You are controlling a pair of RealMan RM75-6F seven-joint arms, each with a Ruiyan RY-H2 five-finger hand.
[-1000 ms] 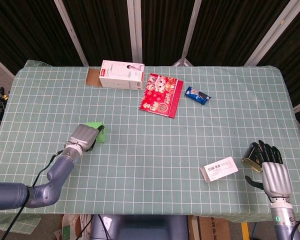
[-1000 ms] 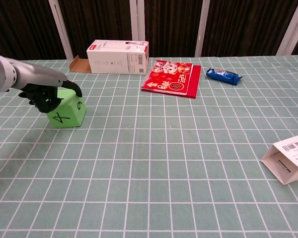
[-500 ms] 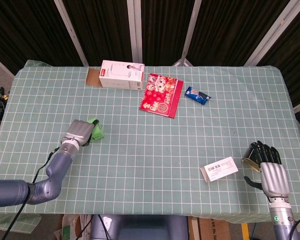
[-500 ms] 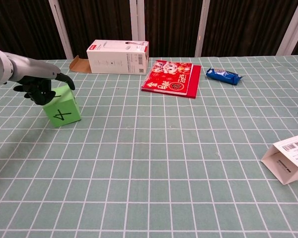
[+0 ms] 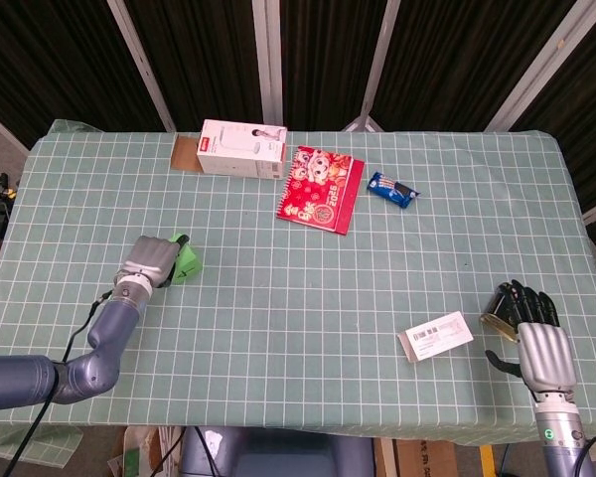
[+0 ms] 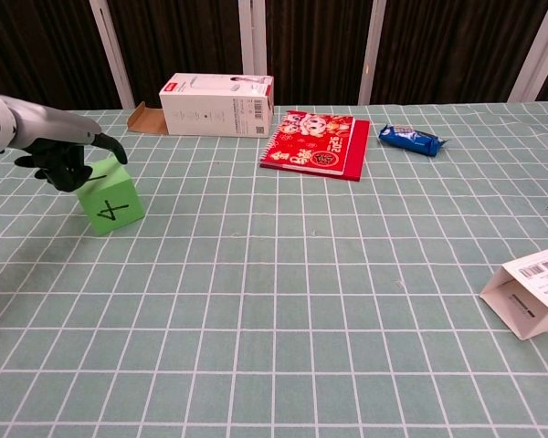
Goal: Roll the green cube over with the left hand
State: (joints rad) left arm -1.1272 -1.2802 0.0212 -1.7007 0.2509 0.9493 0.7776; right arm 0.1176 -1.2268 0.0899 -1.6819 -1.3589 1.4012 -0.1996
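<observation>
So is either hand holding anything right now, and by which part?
The left hand grips the tilted green cube at its upper far edge. The right hand holds nothing, fingers apart.

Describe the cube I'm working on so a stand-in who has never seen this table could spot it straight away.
Start at the white box at the table's far edge, then look nearer and to the left, where the left hand rests on the green cube. It sits tilted on the checked cloth, and its near face carries a black hand-drawn mark. Nothing else on the table is bright green or cube-shaped.
</observation>
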